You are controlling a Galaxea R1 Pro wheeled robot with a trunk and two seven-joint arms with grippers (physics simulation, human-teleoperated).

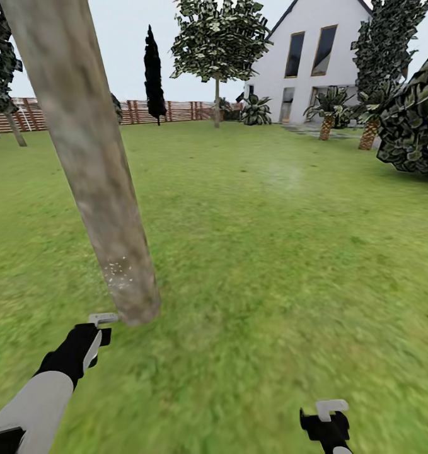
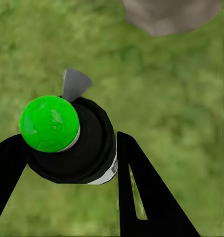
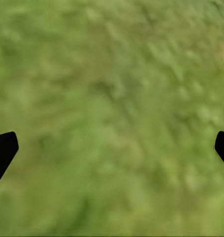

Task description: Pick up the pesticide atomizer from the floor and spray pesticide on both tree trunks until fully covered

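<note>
The pesticide atomizer (image 2: 72, 143) has a black body, a bright green cap and a grey nozzle. My left gripper (image 2: 67, 148) is shut on it, one black finger on each side. In the head view the left gripper (image 1: 95, 337) hovers low over the grass floor (image 1: 270, 265), with its own light grey part (image 1: 103, 318) right beside the base of a thick mottled tree trunk (image 1: 94, 170). White specks dot the trunk's lower part. The trunk's base (image 2: 171, 15) also shows in the left wrist view. My right gripper (image 1: 327, 416) is open over bare grass, its fingertips (image 3: 3, 150) wide apart.
A brown slat fence (image 1: 169, 110) runs along the back. A white house (image 1: 314, 57), palms and a big leafy bush (image 1: 415, 126) stand at the back right. Another pale trunk (image 1: 15, 129) leans far off at the left by the fence. Open lawn lies ahead and to the right.
</note>
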